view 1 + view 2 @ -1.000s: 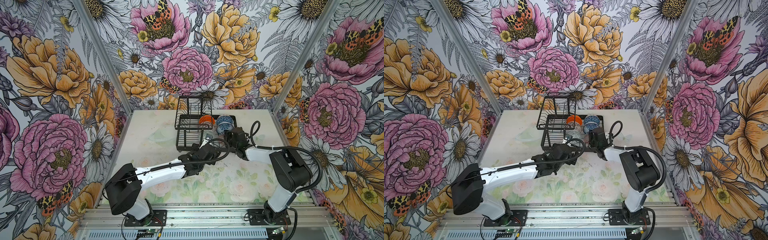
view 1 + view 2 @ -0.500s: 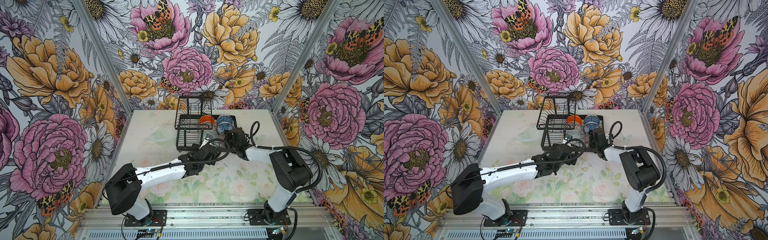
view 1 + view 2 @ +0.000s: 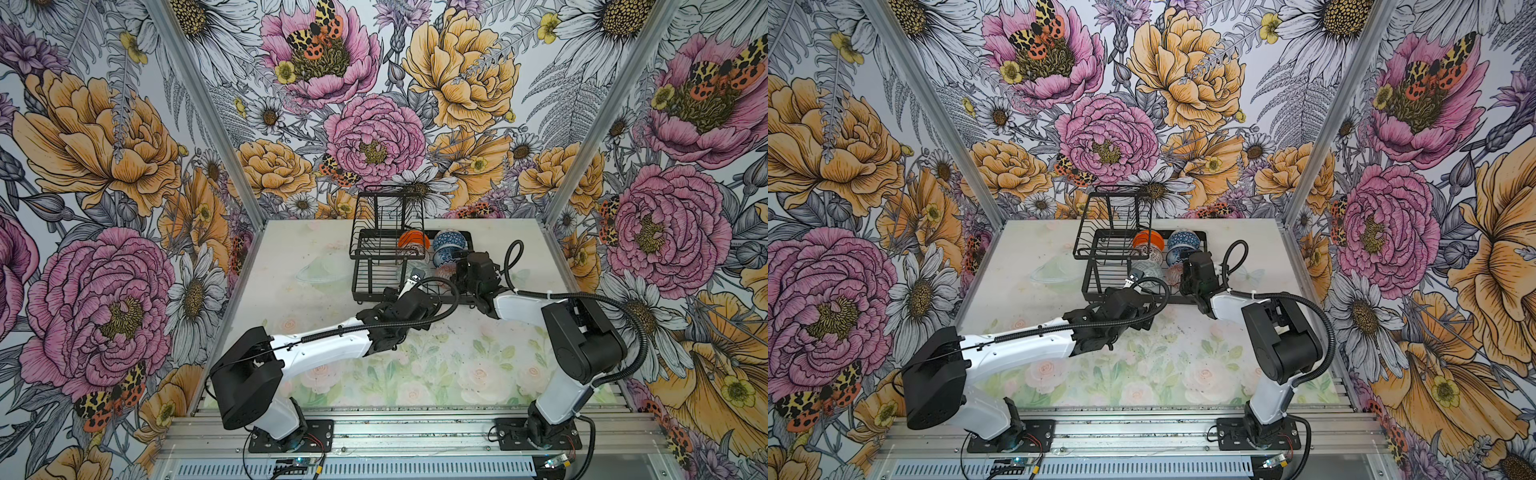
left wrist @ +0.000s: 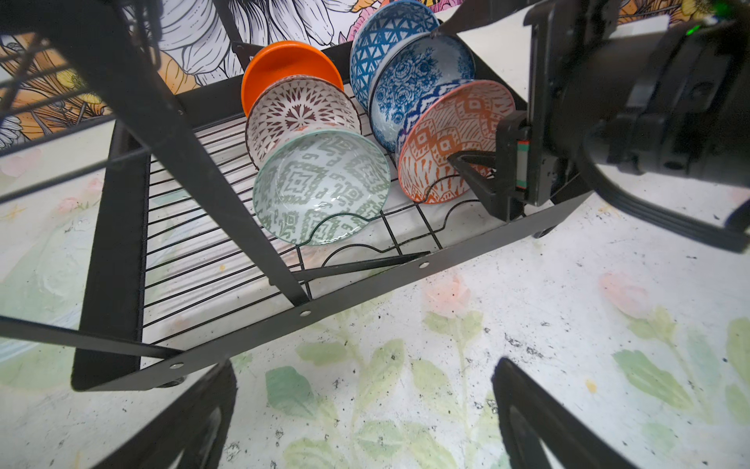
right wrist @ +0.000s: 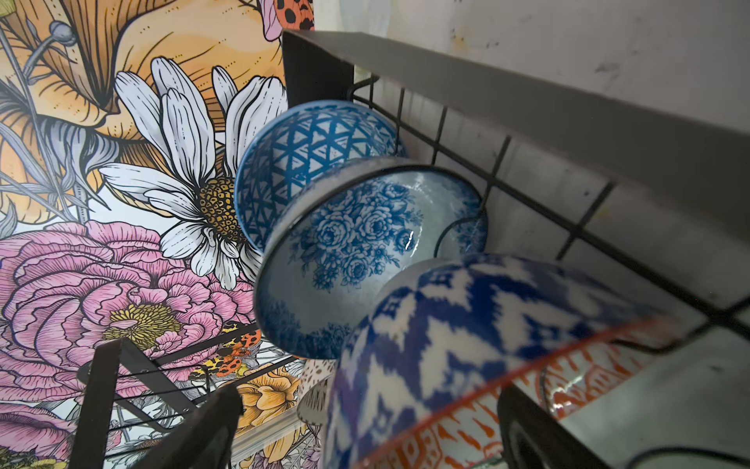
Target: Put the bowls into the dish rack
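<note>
The black wire dish rack (image 3: pixel 471 238) (image 4: pixel 117 227) stands at the back of the table, with several bowls on edge in its slots. One row holds an orange bowl (image 4: pixel 284 61), a white one with dark lattice (image 4: pixel 300 109) and a grey-green one (image 4: pixel 324 182). The other row holds blue geometric (image 4: pixel 385 36), blue floral (image 5: pixel 349 247) and red-orange (image 4: pixel 446 130) bowls. My right gripper (image 5: pixel 369 390) is open and straddles the red-orange bowl's rim (image 5: pixel 466 325), one finger inside it. My left gripper (image 4: pixel 364 365) is open over the table just before the rack, holding nothing.
The rack's raised wire basket tier (image 3: pixel 380 226) stands over its left half, and its slanted struts (image 4: pixel 190 162) cross the left wrist view. The floral back wall (image 3: pixel 374 145) is close behind the rack. The floral table mat (image 3: pixel 436 365) spreads before the arms.
My right gripper's jaws have spread wide and let go of the red-orange bowl, which now rests in its slot. My right arm has shifted slightly to the right; my left arm has not visibly shifted.
</note>
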